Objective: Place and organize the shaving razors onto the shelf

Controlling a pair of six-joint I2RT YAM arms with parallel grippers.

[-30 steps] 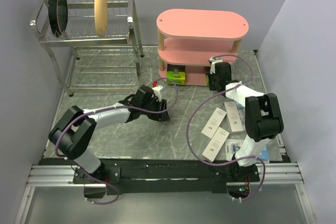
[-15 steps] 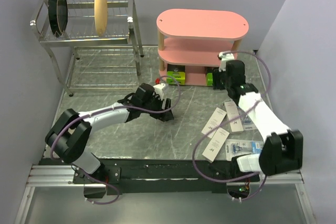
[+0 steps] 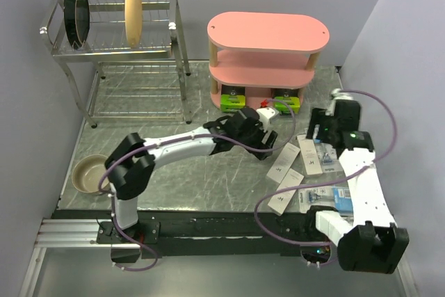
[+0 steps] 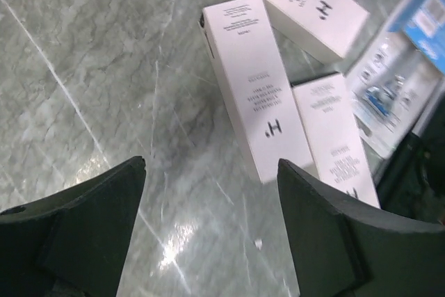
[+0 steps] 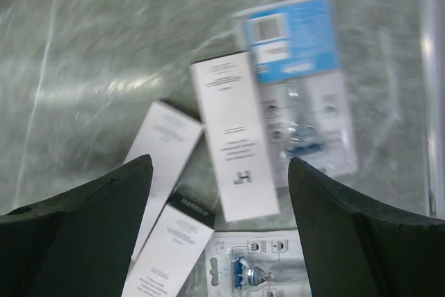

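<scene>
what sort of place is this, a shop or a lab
Most likely a robot test cell, not a shop: left arm and right arm bolted to a rail at the table edge, plain walls close around, props like a pink shelf and dish rack.

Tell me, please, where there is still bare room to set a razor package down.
The shelf has a bare top board. So is the table between the tan bowl and the white boxes. Crowded: the right side, where boxes and blister packs lie bunched.

Top view: looked down from high behind, whole table (image 3: 195,180).
Left wrist: close, faced down at white boxes (image 4: 254,88).
Right wrist: close, same boxes, four o'clock overhead.
</scene>
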